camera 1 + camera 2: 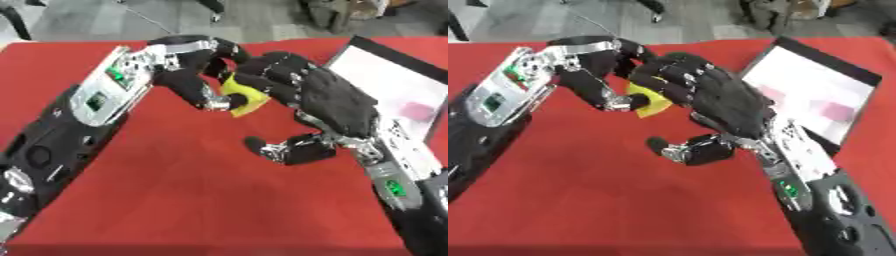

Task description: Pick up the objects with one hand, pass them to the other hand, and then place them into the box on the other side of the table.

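Note:
A small yellow object is held above the red table at mid-height of the view. My left hand comes in from the left and its fingers and thumb curl round the object's left and lower side. My right hand reaches in from the right. Its bent fingers lie against the object's top and right side, while its thumb is spread wide below, apart from the object. Much of the object is hidden by the fingers.
A shallow box with a white floor and dark rim lies on the right side of the table, tilted in view. Small pink things lie inside it. Grey floor and chair legs show beyond the far table edge.

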Robot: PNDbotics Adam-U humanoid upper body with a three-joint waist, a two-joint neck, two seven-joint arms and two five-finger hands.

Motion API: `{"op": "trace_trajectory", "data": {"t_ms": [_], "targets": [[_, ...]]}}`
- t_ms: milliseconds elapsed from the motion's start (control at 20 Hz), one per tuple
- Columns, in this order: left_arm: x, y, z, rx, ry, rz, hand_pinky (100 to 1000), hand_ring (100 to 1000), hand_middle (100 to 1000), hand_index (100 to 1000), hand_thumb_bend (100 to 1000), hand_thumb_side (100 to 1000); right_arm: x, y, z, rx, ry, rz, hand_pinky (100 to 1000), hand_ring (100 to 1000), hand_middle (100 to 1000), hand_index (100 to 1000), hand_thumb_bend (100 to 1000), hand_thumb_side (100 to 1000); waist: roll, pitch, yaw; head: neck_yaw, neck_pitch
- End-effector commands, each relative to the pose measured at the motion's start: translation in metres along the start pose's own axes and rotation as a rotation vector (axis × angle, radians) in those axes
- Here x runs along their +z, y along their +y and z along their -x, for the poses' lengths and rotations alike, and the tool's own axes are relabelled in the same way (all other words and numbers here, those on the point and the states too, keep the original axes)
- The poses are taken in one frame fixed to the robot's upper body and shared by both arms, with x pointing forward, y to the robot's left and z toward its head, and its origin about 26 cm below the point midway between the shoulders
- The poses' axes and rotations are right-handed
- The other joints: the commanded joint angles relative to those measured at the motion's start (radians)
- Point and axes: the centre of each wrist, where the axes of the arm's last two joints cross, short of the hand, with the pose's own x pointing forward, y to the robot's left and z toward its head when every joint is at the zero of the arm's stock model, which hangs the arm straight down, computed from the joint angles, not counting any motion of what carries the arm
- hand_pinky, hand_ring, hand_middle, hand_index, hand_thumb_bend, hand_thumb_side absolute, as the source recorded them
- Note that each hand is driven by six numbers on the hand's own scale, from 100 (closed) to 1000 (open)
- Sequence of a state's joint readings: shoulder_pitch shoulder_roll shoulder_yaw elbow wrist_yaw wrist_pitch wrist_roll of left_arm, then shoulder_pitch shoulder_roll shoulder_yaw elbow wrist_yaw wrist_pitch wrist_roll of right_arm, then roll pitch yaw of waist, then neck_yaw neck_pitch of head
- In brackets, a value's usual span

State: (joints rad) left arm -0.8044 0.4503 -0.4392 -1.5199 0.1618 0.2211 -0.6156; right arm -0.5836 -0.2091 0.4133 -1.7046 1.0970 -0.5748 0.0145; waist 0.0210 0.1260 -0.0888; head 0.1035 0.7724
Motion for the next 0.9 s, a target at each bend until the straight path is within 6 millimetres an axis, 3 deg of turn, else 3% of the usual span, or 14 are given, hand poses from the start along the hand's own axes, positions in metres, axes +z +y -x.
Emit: {"op": "trace_trajectory", "data": {"t_ms": [50,900], "targets": [[0.004,0.008,-0.011,-0.036,-0.006,-0.004,690,457,421,521,100,100,-0.004,-0.006,0.005,0.047,0.005,0.005,895,898,889,958,269,428,0.0,-0.016,0.002,-0.003,-0.002],[0.003,0.007,-0.015,-0.032,-0.001,-0.026,781,462,427,526,100,100,-0.007,0.009,0.014,0.104,0.07,-0.028,887,885,867,930,260,421,0.003,-0.014,0.006,-0.011,-0.002]]}}
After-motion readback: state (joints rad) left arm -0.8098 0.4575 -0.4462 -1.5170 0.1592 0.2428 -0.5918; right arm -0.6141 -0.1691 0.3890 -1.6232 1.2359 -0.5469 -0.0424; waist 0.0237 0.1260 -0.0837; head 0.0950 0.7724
